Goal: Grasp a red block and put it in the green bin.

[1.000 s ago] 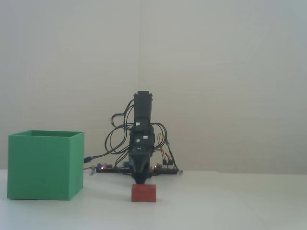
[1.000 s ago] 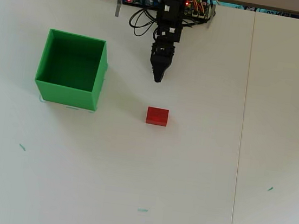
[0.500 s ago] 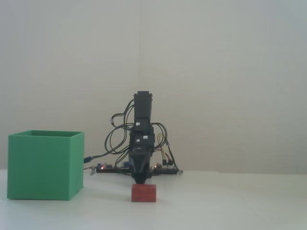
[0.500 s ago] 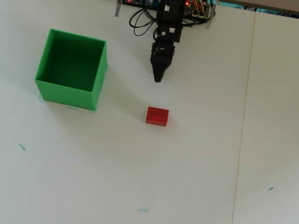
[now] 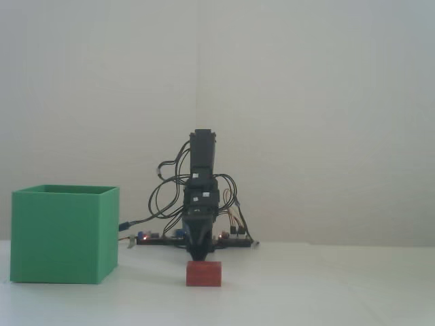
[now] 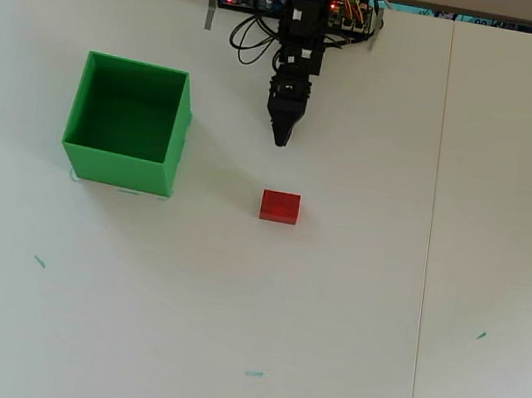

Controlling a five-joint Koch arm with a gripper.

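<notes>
Red block [image 6: 280, 206] lay on the worktop [image 6: 330, 314], apart from the hand [image 6: 280, 141], right of the green bin [image 6: 120, 165] overhead. Hand looked closed, empty.

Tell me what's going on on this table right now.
A small robot arm sits at the far edge of a white table, its gripper pointing down toward a red block without touching it. In the overhead view there is a clear gap between the gripper tip and the block. The jaws look closed and empty. A green bin stands open and empty to the left of the block in that view. Nothing has been picked up.
</notes>
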